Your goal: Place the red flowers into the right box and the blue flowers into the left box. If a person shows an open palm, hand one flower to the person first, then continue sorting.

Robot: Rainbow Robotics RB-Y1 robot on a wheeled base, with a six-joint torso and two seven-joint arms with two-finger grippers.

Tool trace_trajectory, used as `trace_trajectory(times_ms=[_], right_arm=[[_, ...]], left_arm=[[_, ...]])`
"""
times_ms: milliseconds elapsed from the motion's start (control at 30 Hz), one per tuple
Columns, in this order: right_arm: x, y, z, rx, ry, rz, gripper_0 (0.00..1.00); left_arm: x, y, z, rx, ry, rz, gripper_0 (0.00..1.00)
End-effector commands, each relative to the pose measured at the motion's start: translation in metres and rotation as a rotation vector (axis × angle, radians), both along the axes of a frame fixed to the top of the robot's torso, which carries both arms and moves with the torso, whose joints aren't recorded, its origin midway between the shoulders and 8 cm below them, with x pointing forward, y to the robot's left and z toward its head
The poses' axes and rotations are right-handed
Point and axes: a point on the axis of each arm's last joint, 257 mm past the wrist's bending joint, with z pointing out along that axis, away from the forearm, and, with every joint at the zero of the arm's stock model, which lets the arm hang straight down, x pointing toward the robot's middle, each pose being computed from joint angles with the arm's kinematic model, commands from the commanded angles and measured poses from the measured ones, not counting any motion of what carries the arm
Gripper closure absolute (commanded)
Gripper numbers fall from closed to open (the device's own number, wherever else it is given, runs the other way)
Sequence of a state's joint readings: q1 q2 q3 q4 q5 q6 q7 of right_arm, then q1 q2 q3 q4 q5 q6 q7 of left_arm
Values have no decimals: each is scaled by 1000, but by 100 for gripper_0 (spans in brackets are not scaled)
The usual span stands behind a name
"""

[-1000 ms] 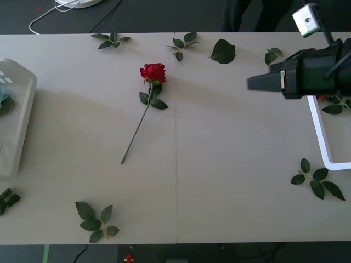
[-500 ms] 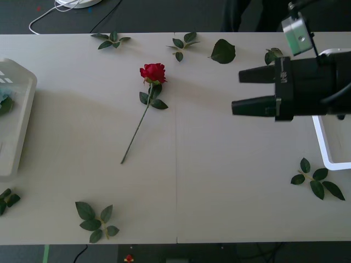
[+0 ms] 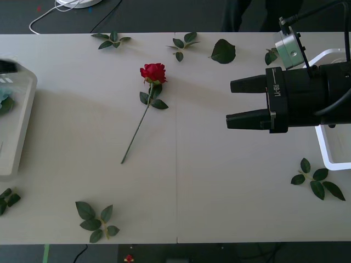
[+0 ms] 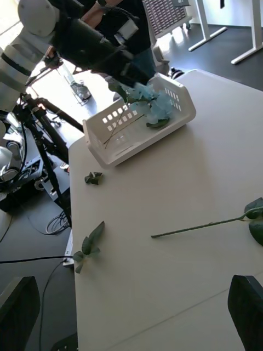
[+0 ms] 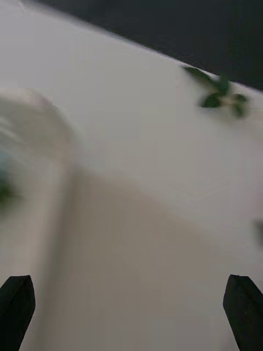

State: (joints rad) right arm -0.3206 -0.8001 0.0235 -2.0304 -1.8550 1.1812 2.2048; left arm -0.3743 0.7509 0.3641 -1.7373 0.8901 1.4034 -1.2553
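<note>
Front view: my right claw, fingers apart and empty, points at the red rose lying well ahead of its tips, and closing on that thin stem off-centre could flick it away.

Front camera looks steeply down on the tabletop; right wrist camera faces across it, sharing the rose stem.

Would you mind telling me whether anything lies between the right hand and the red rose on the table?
Nothing visible does. The right hand, open, points toward the red rose across bare table; loose leaf sprigs lie off that line.
</note>
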Motion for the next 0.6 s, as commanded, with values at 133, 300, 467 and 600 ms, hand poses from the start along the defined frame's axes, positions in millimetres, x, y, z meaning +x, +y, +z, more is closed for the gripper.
trace_trajectory(times_ms=[133, 300, 467, 600], right_arm=[[-11, 8, 3, 10, -34, 31, 0], [-11, 8, 3, 10, -34, 31, 0], [-11, 8, 3, 10, -34, 31, 0], [-11, 8, 3, 10, -34, 31, 0]], left_arm=[[23, -124, 26, -2, 8, -199, 0], [31, -189, 5, 93, 58, -254, 0], [41, -232, -14, 291, 47, -271, 0], [48, -262, -38, 357, 47, -292, 0]])
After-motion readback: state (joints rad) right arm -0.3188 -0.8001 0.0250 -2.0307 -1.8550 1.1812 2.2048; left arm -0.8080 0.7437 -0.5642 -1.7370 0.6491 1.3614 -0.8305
